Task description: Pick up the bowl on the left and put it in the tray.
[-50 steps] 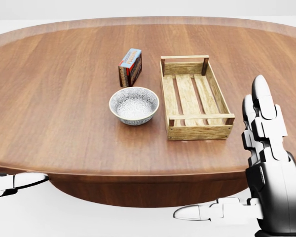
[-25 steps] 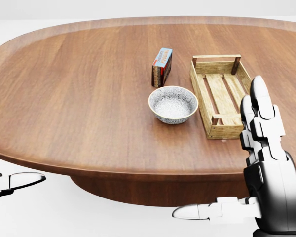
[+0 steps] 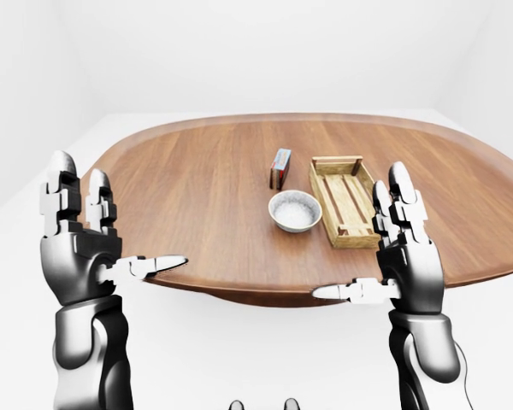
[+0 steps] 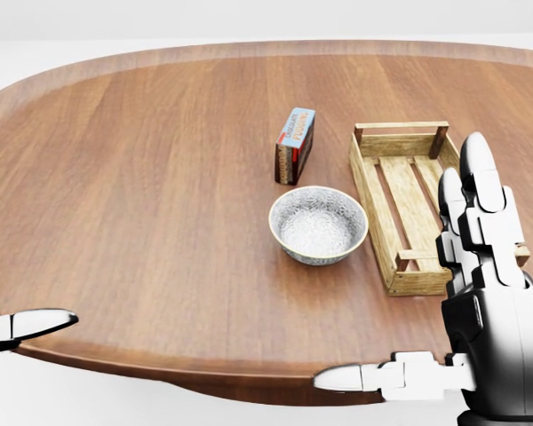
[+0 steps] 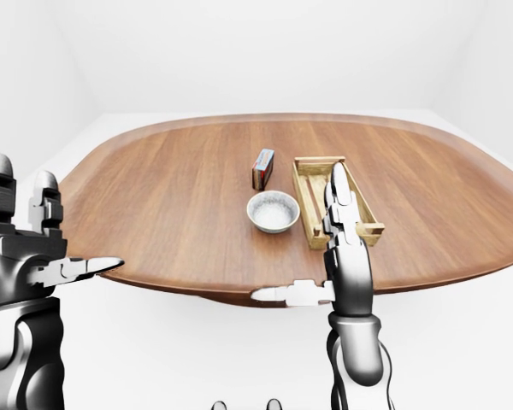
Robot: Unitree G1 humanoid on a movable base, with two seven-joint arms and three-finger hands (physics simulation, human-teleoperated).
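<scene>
Fingers [image 3: 401, 190] of left hand [image 3: 75, 256] and right hand [image 3: 408, 260] spread open, holding nothing.
Empty patterned bowl [image 4: 318, 224] stands on the table [image 4: 142, 195], just left of the empty wooden tray [image 4: 400, 142]; small box [image 4: 295, 144] farther.

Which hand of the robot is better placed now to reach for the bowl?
Right, probably. The right hand stands open near the bowl and the tray; the left hand, also open, is far off at the left edge of the table.

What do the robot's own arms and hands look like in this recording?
The left hand and right hand match. Both have glossy dark-grey shells over the palms and rounded forearms. Each shows three fingers and a thumb, built of blocky light-grey segments with rounded tips. No markings or sleeves show.
</scene>
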